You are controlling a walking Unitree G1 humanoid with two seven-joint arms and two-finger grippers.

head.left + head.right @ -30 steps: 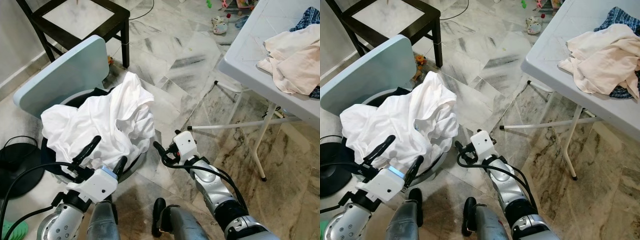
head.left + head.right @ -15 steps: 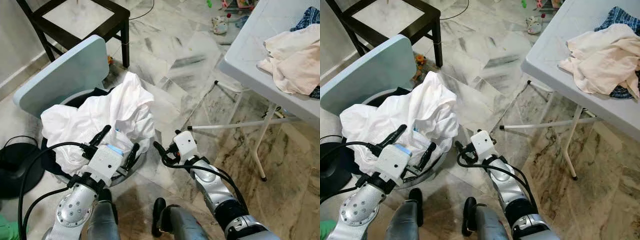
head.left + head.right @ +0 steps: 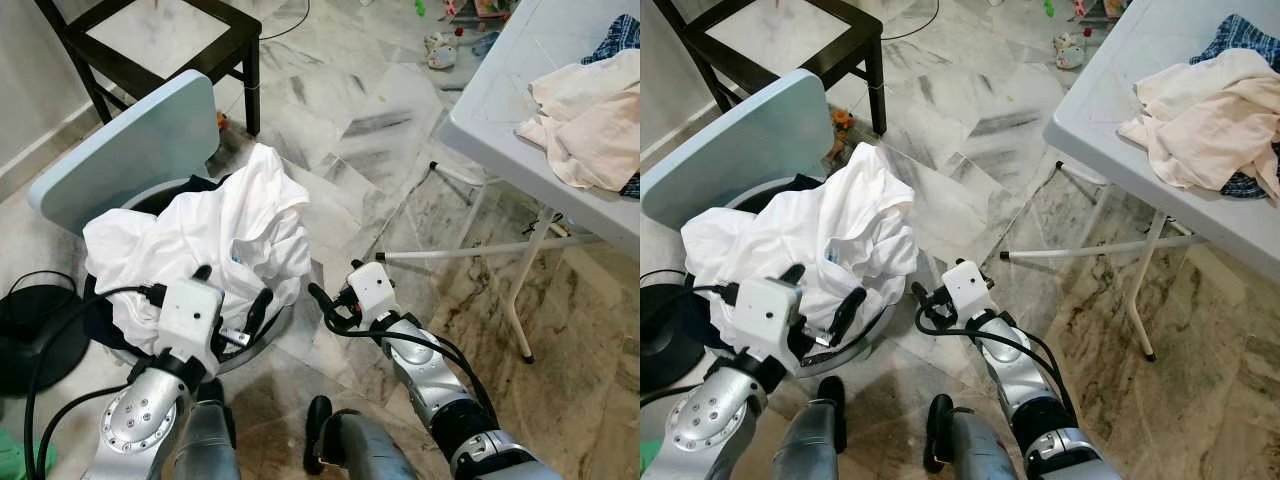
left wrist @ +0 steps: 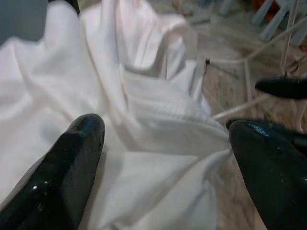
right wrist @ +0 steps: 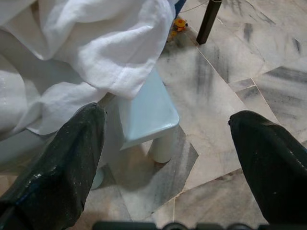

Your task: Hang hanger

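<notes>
Left eye view: both grippers hover low beside a basket heaped with white laundry on a marble floor.

From the left, a black round base [image 3: 35, 335] sits on the floor next to the round basket [image 3: 262, 338], while a small pale blue stool stands behind it, with a dark wooden chair [image 3: 150, 40] beyond. The left gripper [image 3: 232, 297] reaches over the basket's near edge, its black fingers spread wide, and the left wrist view shows them straddling the crumpled white garment [image 3: 215, 240] without closing on it. Just right of the basket, the right gripper [image 3: 322, 302] hangs above the tiles, fingers also wide apart and empty. At far right stands a white folding table [image 3: 500, 95] bearing a cream cloth [image 3: 585, 115]. Where the hanger lies cannot be told.
</notes>
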